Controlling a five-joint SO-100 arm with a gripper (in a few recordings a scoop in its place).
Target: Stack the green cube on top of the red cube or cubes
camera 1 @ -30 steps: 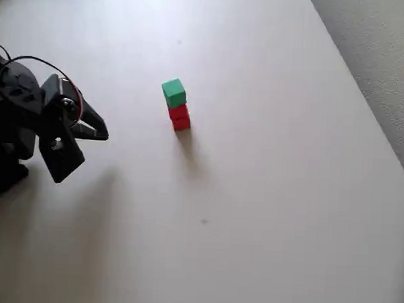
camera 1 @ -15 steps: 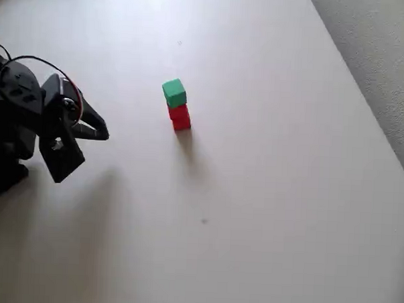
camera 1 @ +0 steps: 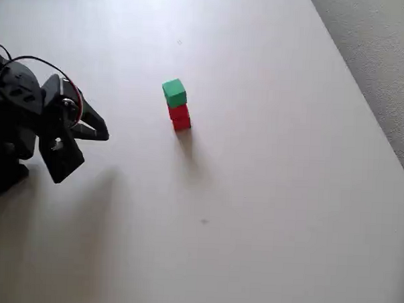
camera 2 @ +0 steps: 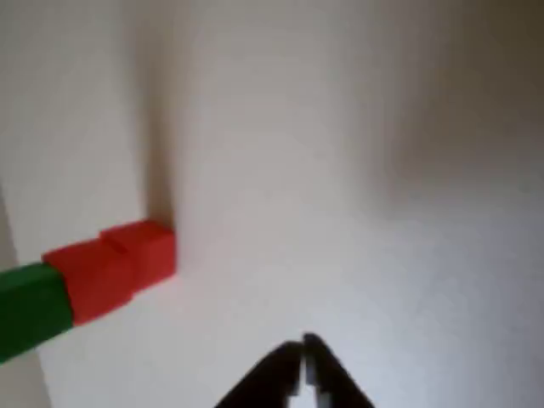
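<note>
in the overhead view the black gripper (camera 1: 99,130) sits at the left edge of the picture, its two fingers brought together to a point with nothing between them, aimed toward the stack. in the wrist view the gripper (camera 2: 303,347) shows the same: both fingertips meet at the bottom of the picture, clenched and empty.

to the right of the gripper in the overhead view, well apart from its fingertips, stands the stack. the green cube (camera 1: 174,92) rests on top, with the red cubes (camera 1: 180,117) under it, one on the other, the lower one on the table (camera 1: 274,195). in the wrist view the picture lies on its side: the green cube (camera 2: 30,310) is at the left edge, the red cubes (camera 2: 110,268) next to it toward the right, all touching in a row, up and to the left of the fingertips and apart from them.

count: one green cube, two red cubes.

the table is plain, pale and matte, and the stack's soft shadow falls on it. right of the stack, past the table's slanting edge, lies a grey speckled floor (camera 1: 387,59).
</note>
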